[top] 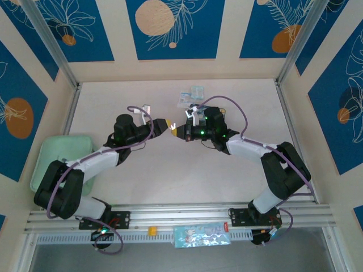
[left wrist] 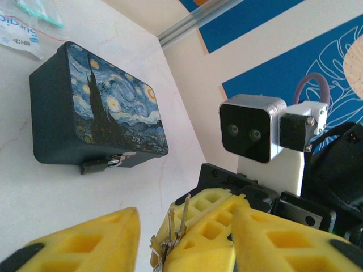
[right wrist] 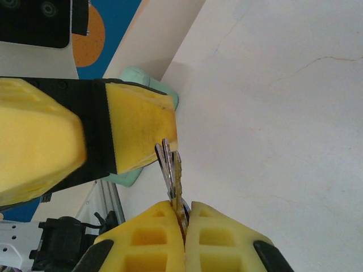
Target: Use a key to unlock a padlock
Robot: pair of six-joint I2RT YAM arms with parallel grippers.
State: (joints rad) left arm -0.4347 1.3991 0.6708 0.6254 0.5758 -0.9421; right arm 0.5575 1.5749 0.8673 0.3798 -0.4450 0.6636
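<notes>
The key is a tiny, thin bunch of hard silver metal. I think it is very light and slippery, so it could twist or slide out of a soft pad. It is best held flat by its wide end, with the thin end poking out free.

My right hand is pinched shut on one end of it, up in the air above the worktop. My left hand is wide open and holds nothing. One yellow finger of it is right beside the key's free end. Both arms reach in and meet nose to nose over the middle.

The padlock hangs on the front of the starry tin, which sits on the worktop, apart from both hands. It looks small and hard too, and I think it may swing when poked.
</notes>
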